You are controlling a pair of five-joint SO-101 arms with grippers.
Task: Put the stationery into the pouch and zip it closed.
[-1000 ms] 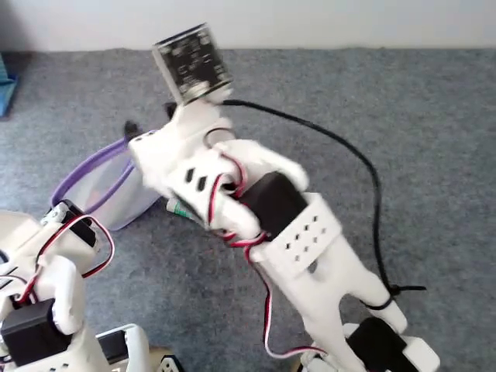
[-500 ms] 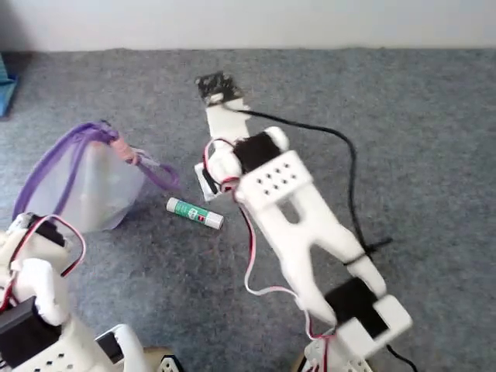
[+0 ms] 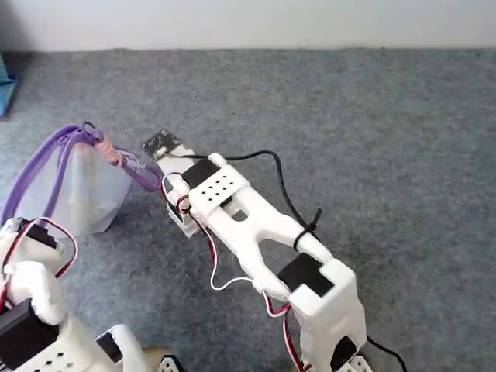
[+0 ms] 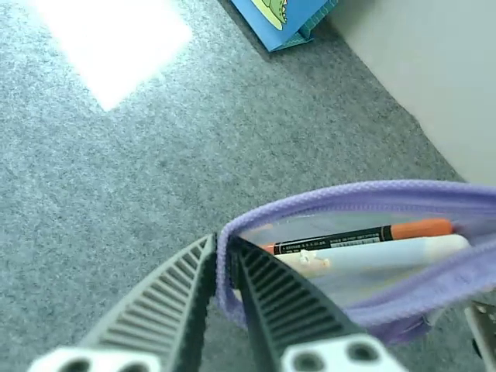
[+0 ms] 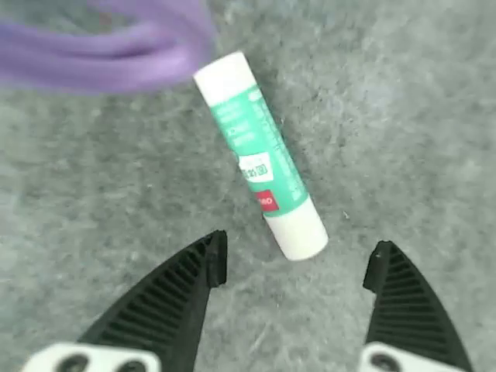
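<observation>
Jaws of the right gripper (image 5: 298,252) stand wide apart and empty, straddling the glue stick (image 5: 260,167) on the carpet (image 5: 403,116). The pouch (image 5: 116,46) lies just beyond, at the high view's left. The left gripper (image 4: 225,246) is pinched tight on its purple rim, with pens (image 4: 349,235) inside.

The step in hand is grasping the stick. Next it should lower and close across the barrel. The pouch mouth may be narrow, though that is hard to judge.

surface: grey carpet (image 3: 387,155) | on it: glue stick (image 5: 260,154), purple pouch (image 3: 85,194), blue box (image 4: 287,15)

Looks like a plain indoor room, home or office unclear: grey carpet (image 3: 403,139), pale wall (image 3: 310,23), blue printed box (image 4: 291,19).
</observation>
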